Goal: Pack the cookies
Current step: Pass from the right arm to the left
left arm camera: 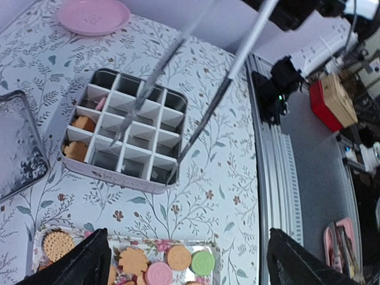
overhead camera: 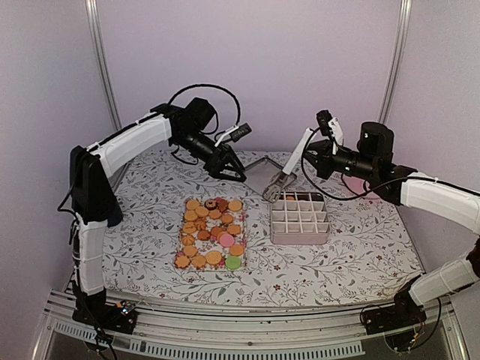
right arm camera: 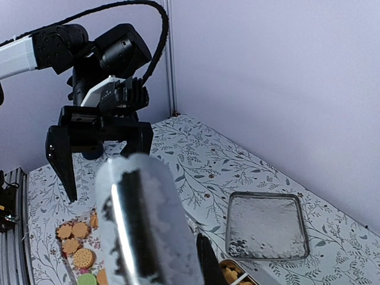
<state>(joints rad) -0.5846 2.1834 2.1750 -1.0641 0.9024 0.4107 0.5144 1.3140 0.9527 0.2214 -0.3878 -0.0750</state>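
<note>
The cookies (overhead camera: 211, 232) lie on a flowered tray, mostly orange rounds with a pink, a green and a dark one; they also show at the bottom of the left wrist view (left arm camera: 159, 265) and low left in the right wrist view (right arm camera: 76, 244). A white divided box (overhead camera: 300, 218) stands right of the tray, with a few orange cookies (left arm camera: 79, 136) in its back cells. My right gripper (overhead camera: 313, 154) is shut on metal tongs (overhead camera: 283, 181), whose open, empty tips hang over the box (left arm camera: 145, 133). My left gripper (overhead camera: 232, 171) is open and empty, held above the table behind the tray.
The box's metal lid (overhead camera: 261, 173) lies flat behind the box and also shows in the right wrist view (right arm camera: 267, 226). A pink plate (left arm camera: 94, 15) sits at the far right, partly behind my right arm. Frame posts stand at the back corners.
</note>
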